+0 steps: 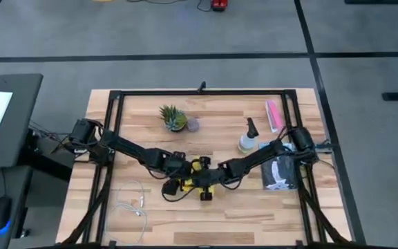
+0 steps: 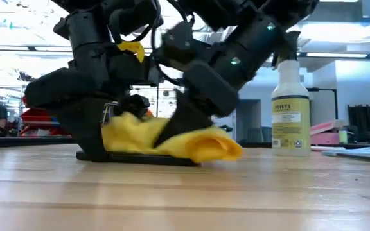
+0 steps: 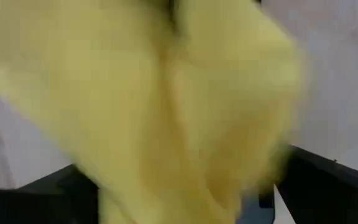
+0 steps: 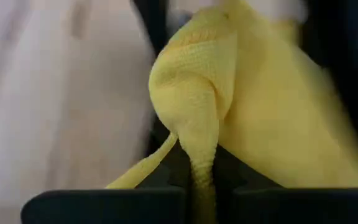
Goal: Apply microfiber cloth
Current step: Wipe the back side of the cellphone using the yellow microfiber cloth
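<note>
Now, going from the biggest thing down:

Tabletop (image 1: 206,214): wooden slab filling the middle of the high view; the work sits just below its centre.

Arms: both reach in from the frame's left and right edges and meet at the middle of the high view, crowded together over one spot.

Cloth (image 2: 172,138): yellow, bunched into a low heap on a flat dark slab, left of centre in the low view; its folded end bulges toward the centre right. In the high view it peeks out between the arms (image 1: 197,174).

Dark slab (image 2: 137,158): thin and black, lying flat on the tabletop under the cloth; likely the thing to be wiped, though most of it is covered.

Left pincer (image 2: 117,96): down on the left part of the cloth; whether its fingers are apart or together I cannot tell, since yellow fabric fills its own camera.

Right pincer (image 4: 197,199): clamped on a gathered ridge of cloth, fabric squeezed between the two dark fingers.

Doing it well: keep downward pressure light and even, move the cloth across the slab rather than lifting it, and let one arm steady the slab so it does not slide.

Risk: the bunched folds may drag instead of wiping flat.

Spray bottle (image 2: 290,109): upright, centre right, well apart.
</note>
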`<state>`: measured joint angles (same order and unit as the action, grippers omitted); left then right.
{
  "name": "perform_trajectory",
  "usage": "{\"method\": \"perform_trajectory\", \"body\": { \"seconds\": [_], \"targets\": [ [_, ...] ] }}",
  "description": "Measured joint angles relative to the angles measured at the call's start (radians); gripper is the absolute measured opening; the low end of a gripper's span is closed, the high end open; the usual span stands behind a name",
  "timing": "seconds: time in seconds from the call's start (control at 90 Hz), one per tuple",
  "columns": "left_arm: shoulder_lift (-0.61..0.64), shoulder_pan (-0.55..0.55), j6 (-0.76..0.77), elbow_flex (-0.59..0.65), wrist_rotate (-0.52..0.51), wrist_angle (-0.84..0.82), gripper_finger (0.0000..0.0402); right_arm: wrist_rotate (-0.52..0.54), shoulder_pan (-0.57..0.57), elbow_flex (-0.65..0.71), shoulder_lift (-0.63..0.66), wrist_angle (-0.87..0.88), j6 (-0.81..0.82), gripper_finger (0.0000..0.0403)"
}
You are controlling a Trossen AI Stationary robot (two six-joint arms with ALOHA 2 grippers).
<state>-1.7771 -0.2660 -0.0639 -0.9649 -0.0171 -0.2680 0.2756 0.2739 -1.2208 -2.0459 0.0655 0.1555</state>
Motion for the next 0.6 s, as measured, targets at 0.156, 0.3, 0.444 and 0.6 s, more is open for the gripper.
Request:
{"method": "perform_trajectory", "body": {
  "seconds": [0.156, 0.3, 0.444, 0.6],
  "targets": [
    [-0.003, -0.024, -0.025, 0.001, 0.073, 0.085, 0.0346, -0.028, 0.032, 0.016, 0.025, -0.047, 0.016, 0.0008],
    [-0.004, -0.038, -0.006, 0.002, 0.107, 0.108, 0.0346, -0.072, 0.023, 0.015, -0.021, -0.240, 0.034, 0.0008],
    [-0.009, -0.040, 0.001, 0.002, 0.094, 0.055, 0.0346, -0.100, 0.019, 0.016, -0.058, -0.330, 0.076, 0.0008],
    [-0.014, -0.045, 0.028, 0.000, 0.069, 0.025, 0.0346, -0.121, 0.055, 0.012, -0.053, -0.257, 0.092, 0.0008]
  ]
}}
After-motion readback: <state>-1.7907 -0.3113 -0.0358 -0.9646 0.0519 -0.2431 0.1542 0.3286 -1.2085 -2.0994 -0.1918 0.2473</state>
